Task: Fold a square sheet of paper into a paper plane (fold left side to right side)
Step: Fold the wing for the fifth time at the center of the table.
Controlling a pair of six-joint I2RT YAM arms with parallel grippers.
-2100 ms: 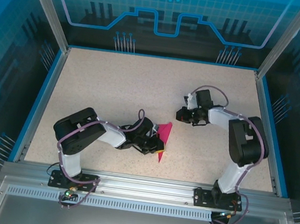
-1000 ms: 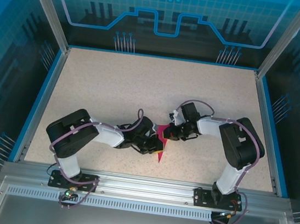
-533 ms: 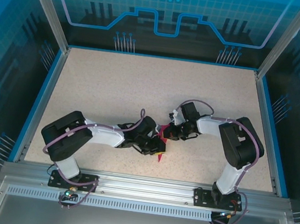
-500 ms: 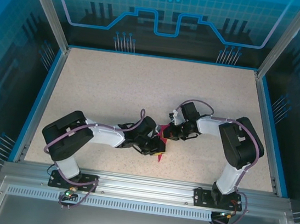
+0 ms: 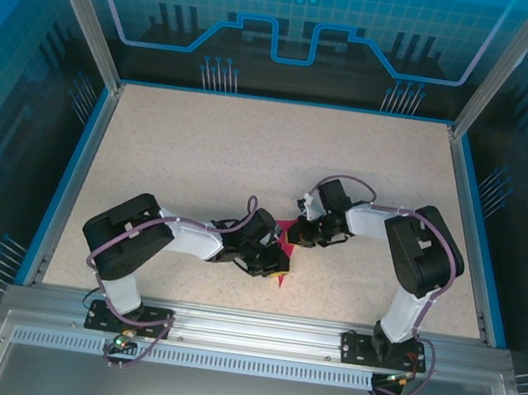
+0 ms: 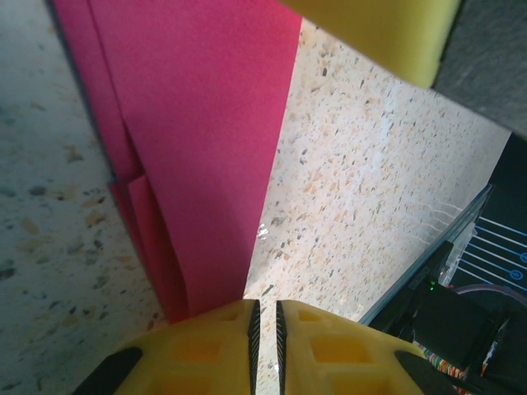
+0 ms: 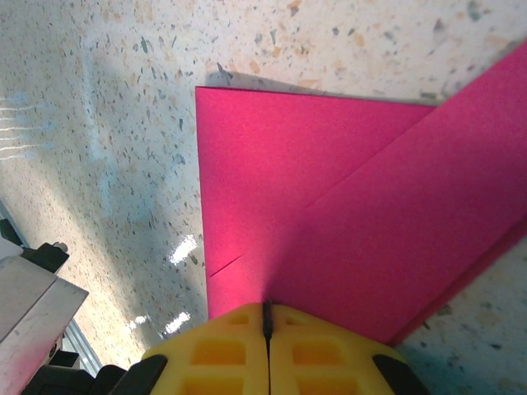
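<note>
left gripper [image 6: 263,329]: clenched, tips on paper [image 6: 198,148] point
right gripper [image 7: 267,329]: clenched at paper edge
room: wide tabletop [image 5: 202,150] beyond arms

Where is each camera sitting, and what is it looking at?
Top camera: up high behind the arms, looking down at the table; both whole arms show, with the left hand and right hand at the pink paper.
Left wrist camera: on the left arm, looking down past its own yellow fingers at the paper.
Right wrist camera: on the right arm, looking down past its own yellow fingers at the paper.
All three views share the pink paper and the speckled table.
</note>
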